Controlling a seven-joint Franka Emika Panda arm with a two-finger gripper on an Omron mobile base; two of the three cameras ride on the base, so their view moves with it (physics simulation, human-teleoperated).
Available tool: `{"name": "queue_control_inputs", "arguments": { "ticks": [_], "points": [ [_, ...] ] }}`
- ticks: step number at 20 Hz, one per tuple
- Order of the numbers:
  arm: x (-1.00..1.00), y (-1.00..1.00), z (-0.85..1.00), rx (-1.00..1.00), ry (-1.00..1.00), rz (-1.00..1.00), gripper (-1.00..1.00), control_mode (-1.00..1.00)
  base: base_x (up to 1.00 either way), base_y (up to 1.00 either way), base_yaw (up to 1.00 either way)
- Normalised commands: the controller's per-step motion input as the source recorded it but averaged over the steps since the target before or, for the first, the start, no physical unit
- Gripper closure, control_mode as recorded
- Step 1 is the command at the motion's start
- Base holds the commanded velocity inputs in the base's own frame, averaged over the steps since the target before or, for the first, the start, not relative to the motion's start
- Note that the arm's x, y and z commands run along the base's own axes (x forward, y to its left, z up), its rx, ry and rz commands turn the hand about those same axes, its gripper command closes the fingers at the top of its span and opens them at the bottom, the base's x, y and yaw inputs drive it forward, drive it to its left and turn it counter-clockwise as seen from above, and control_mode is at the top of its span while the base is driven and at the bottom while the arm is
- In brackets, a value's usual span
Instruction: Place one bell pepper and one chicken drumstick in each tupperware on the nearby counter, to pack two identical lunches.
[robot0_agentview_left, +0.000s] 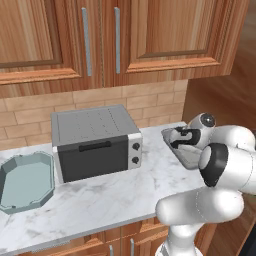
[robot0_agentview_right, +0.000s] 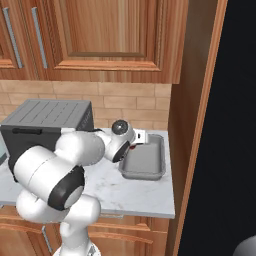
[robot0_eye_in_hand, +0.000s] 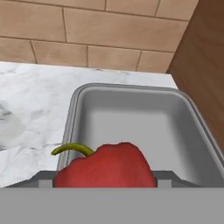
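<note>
My gripper (robot0_eye_in_hand: 105, 180) is shut on a glossy red bell pepper (robot0_eye_in_hand: 105, 166) with a curled green stem. It holds the pepper just above the near end of the grey rectangular tupperware (robot0_eye_in_hand: 131, 118), which has nothing inside. That tupperware (robot0_agentview_left: 187, 156) sits at the right end of the marble counter (robot0_agentview_left: 115, 195), with the gripper (robot0_agentview_left: 182, 137) over its left part. From the right base, the gripper (robot0_agentview_right: 135, 141) hovers at the tupperware's (robot0_agentview_right: 145, 162) far left corner. The pale teal octagonal tupperware (robot0_agentview_left: 25, 182) lies at the counter's left end. The chicken drumsticks are out of view.
A silver-black toaster oven (robot0_agentview_left: 95, 142) stands between the two containers, close to the arm's left. A tall wooden side panel (robot0_agentview_right: 192, 125) borders the grey container on the right. A brick backsplash (robot0_eye_in_hand: 100, 39) rises behind it, and upper cabinets (robot0_agentview_left: 115, 35) hang overhead.
</note>
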Motion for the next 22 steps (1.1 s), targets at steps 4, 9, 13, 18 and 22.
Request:
{"name": "queue_control_inputs", "arguments": {
  "ticks": [4, 9, 13, 18, 22],
  "points": [
    [0.40, -0.26, -0.33, 0.00, 0.02, 0.00, 1.00, -1.00, 0.00, 0.00, 0.00],
    [0.47, -0.15, -0.33, 0.00, 0.02, 0.00, 1.00, -1.00, 0.00, 0.00, 0.00],
    [0.34, -0.21, -0.18, 0.00, 0.04, 0.00, -1.00, -1.00, 0.00, 0.00, 0.00],
    [0.01, -0.23, -0.01, 0.00, 0.01, 0.00, -1.00, -1.00, 0.00, 0.00, 0.00],
    [-0.02, 0.00, 0.20, 0.00, 0.01, 0.00, -1.00, -1.00, 0.00, 0.00, 0.00]
  ]
}}
